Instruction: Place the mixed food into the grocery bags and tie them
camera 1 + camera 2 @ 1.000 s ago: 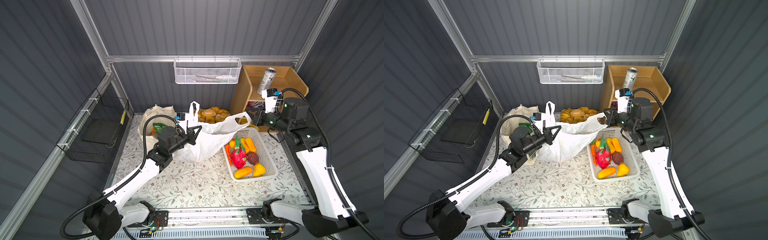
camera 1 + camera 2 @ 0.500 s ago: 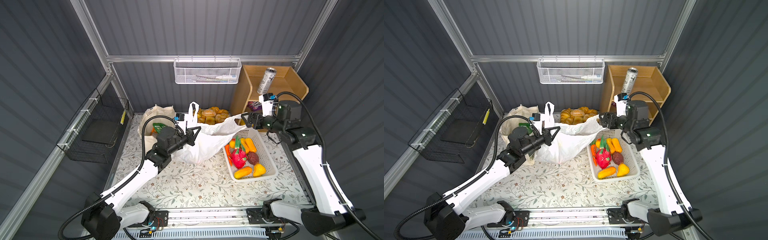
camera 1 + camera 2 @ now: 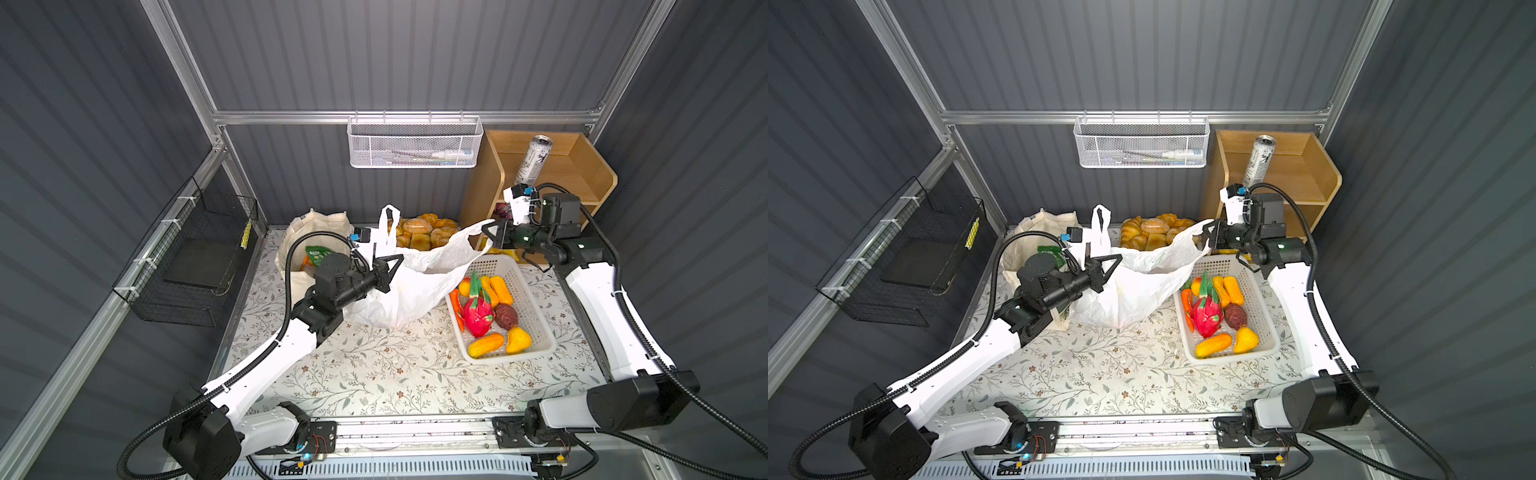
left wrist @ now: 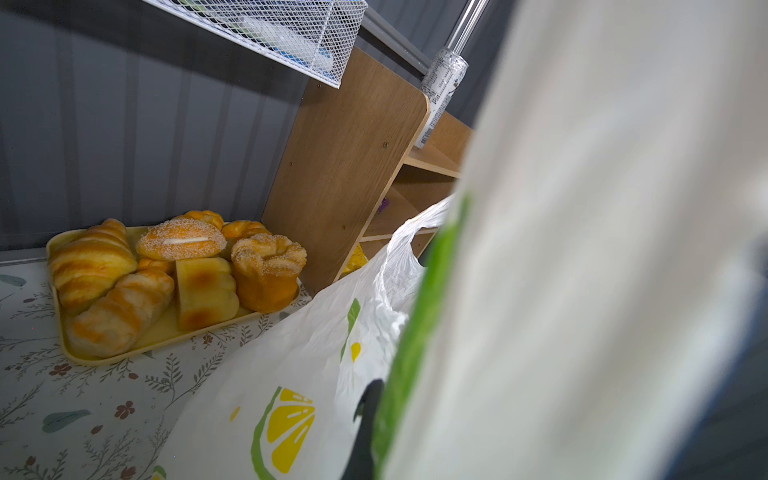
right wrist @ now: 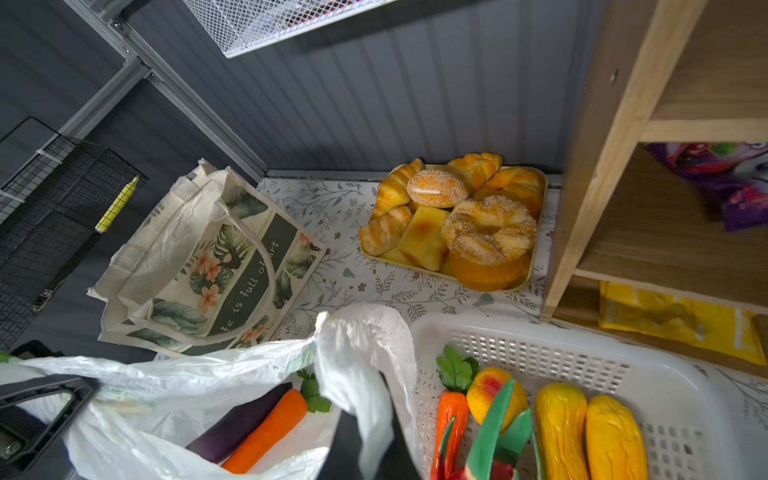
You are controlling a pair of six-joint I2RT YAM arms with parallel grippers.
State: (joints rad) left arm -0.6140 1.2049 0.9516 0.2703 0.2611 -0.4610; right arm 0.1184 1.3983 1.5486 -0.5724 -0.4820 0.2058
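Observation:
The white lemon-print plastic bag [image 3: 411, 291] [image 3: 1133, 291] stands mid-table with its mouth stretched open. My left gripper [image 3: 392, 268] [image 3: 1108, 268] is shut on its left rim; one dark finger [image 4: 365, 432] shows against the plastic. My right gripper [image 3: 493, 237] [image 3: 1209, 237] [image 5: 372, 424] is shut on the right handle. Inside the bag lie a purple eggplant [image 5: 237, 424] and a carrot [image 5: 270, 428]. The cream floral tote [image 3: 316, 224] [image 5: 216, 257] stands behind the left gripper, with a green packet [image 3: 318, 254] in it. The silver-and-black can [image 3: 534, 160] [image 3: 1258, 160] stands on the shelf top.
A bread tray [image 3: 424, 235] sits at the back wall. The white perforated basket [image 3: 540, 345] of toy produce stands right of the bag. The wooden shelf [image 3: 478, 187] holds a purple packet [image 5: 723, 178] and a yellow one [image 5: 673, 320]. A black wire basket [image 3: 195, 266] hangs left.
My right gripper has moved from the shelf side a little leftward, opened, and shut on the bag's right handle. The left arm has stayed in place, still holding the rim.

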